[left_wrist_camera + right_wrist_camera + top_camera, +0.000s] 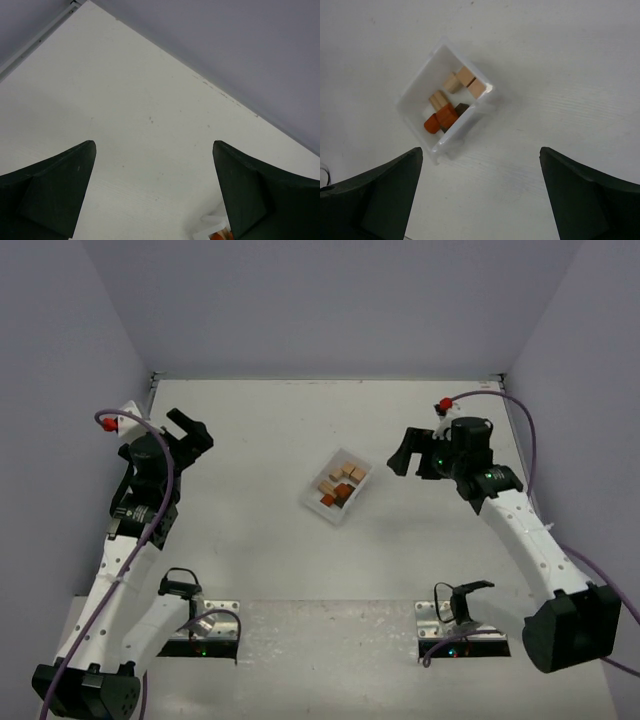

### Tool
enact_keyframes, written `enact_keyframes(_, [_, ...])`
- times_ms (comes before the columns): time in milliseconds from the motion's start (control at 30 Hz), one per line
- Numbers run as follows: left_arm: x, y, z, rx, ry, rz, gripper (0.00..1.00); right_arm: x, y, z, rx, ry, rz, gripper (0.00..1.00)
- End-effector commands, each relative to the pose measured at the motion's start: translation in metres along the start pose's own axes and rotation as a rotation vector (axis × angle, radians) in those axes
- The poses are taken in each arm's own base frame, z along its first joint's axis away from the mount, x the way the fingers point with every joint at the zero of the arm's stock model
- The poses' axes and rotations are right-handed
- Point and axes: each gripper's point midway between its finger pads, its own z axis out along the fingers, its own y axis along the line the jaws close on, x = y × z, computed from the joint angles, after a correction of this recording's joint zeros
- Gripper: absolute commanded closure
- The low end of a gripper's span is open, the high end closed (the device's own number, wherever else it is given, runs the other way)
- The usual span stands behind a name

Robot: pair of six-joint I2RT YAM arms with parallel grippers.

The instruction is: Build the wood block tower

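Wooden blocks (340, 485), tan, orange-brown and dark brown, lie loose inside a white tray (312, 502) near the middle of the table (250, 430). My right gripper (402, 452) hangs off the tray's right side, jaws spread wide and holding nothing, the blocks plain in its wrist view. My left gripper (193, 430) sits well apart at the table's left, equally wide and empty, facing bare tabletop and the back wall (225, 40).

Matt wooden blocks (448, 114), glossy plastic tray (417, 97)
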Motion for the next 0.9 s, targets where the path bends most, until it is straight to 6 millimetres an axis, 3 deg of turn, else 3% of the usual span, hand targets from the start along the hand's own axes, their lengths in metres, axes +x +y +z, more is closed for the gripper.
enact_keyframes(0, [-0.013, -0.007, -0.002, 0.016, -0.032, -0.027, 0.00, 0.010, 0.028, 0.036, -0.013, 0.051, -0.033, 0.01])
enact_keyframes(100, [-0.012, -0.006, -0.001, 0.010, -0.027, -0.026, 0.00, 0.029, 0.036, 0.057, 0.070, 0.103, -0.053, 0.01])
enact_keyframes(133, [-0.012, -0.006, -0.001, 0.006, -0.029, -0.027, 0.00, 0.038, 0.028, 0.069, 0.138, 0.119, -0.038, 0.01])
enact_keyframes(300, [-0.014, -0.003, -0.002, -0.009, -0.039, -0.033, 0.00, 0.076, 0.034, 0.104, 0.225, 0.206, 0.007, 0.16])
enact_keyframes(367, [-0.014, -0.002, -0.003, -0.010, -0.041, -0.036, 0.00, 0.078, 0.038, 0.117, 0.246, 0.198, 0.029, 0.21])
enact_keyframes(433, [-0.014, -0.002, -0.003, -0.012, -0.042, -0.037, 0.00, 0.084, 0.041, 0.129, 0.279, 0.203, 0.031, 0.30])
enact_keyframes(500, [-0.016, -0.001, -0.004, -0.017, -0.048, -0.041, 0.00, 0.086, 0.039, 0.140, 0.345, 0.210, 0.019, 0.52])
enact_keyframes(533, [-0.016, 0.000, -0.004, -0.023, -0.050, -0.042, 0.00, 0.084, 0.036, 0.144, 0.389, 0.202, 0.013, 0.64])
enact_keyframes(633, [-0.018, 0.002, -0.005, -0.037, -0.059, -0.044, 0.00, 0.073, 0.031, 0.150, 0.482, 0.163, -0.020, 0.84])
enact_keyframes(733, [-0.019, 0.005, -0.005, -0.053, -0.068, -0.047, 0.00, 0.053, 0.031, 0.153, 0.513, 0.111, -0.083, 0.94])
enact_keyframes(833, [-0.020, 0.008, -0.005, -0.066, -0.073, -0.052, 0.00, 0.023, 0.029, 0.150, 0.547, 0.034, -0.172, 1.00])
enact_keyframes(867, [-0.019, 0.008, -0.005, -0.068, -0.072, -0.050, 0.00, 0.004, 0.033, 0.150, 0.549, -0.007, -0.224, 1.00])
